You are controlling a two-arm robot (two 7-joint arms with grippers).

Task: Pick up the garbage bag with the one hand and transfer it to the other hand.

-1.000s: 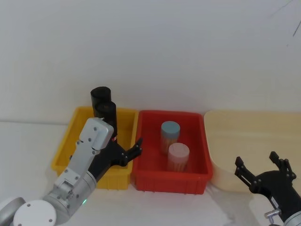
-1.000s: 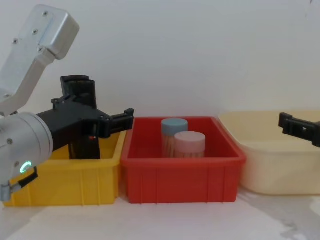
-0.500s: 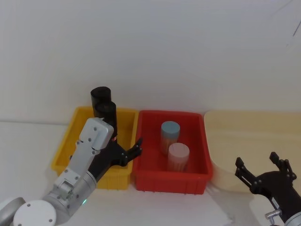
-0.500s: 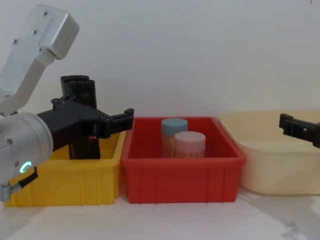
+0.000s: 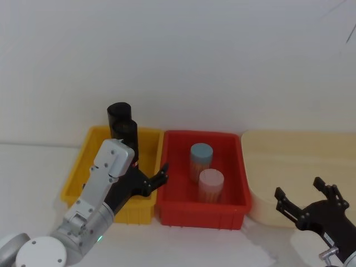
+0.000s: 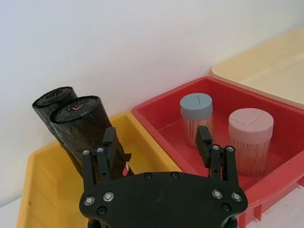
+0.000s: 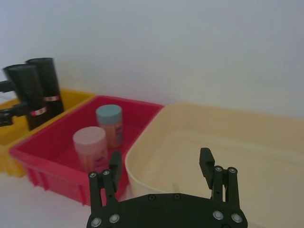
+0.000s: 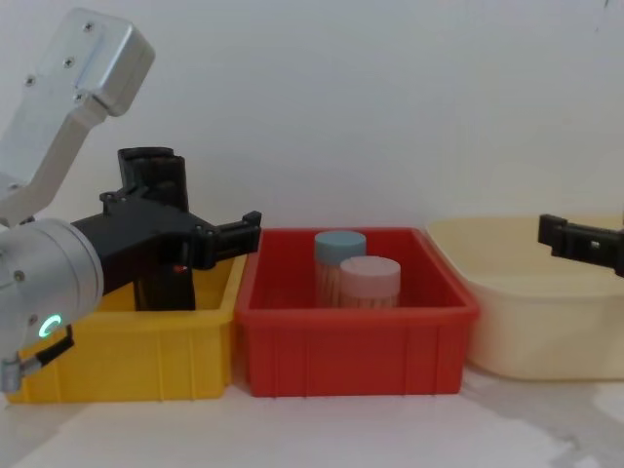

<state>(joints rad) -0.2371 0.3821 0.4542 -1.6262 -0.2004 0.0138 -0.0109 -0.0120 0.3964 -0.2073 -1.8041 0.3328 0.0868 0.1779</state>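
Bag: the black roll point(image 6: 83, 126) stood upright at the back of the yellow bin point(image 5: 75, 183), near its 1 o'clock corner, with a red-and-white label partway up its side.
Second roll: another black roll point(image 6: 50, 102) stood upright just behind the bag, at its 11 o'clock in the head view, close enough that I could not tell whether they touched.
Left gripper: it point(image 6: 156, 135) hung over the yellow bin's 4 o'clock corner, fingers spread wide and holding nothing.
Bag and fingers: the bag lay at roughly 11 o'clock from the finger point(image 5: 161, 171) that reached over the rims where the yellow and red bins met. In the left wrist view the other finger point(image 6: 109, 137) overlapped the bag's side, so most of the gap between the fingers was off to one side of the bag. Whether that finger touched the bag could not be told.
Right gripper: it point(image 7: 160, 159) was at the near edge of the cream bin point(image 5: 300, 150), fingers wide apart and empty.
Red bin: it point(image 5: 200, 214) sat at 3 o'clock of the yellow bin, with the cream bin at its own 3 o'clock.
Jars: a blue-lidded jar point(image 5: 201, 153) and a pink-lidded jar point(image 5: 211, 181) stood upright in the red bin, the pink one at 5 o'clock of the blue.
Surface: white point(image 8: 390, 429), carrying all three bins.
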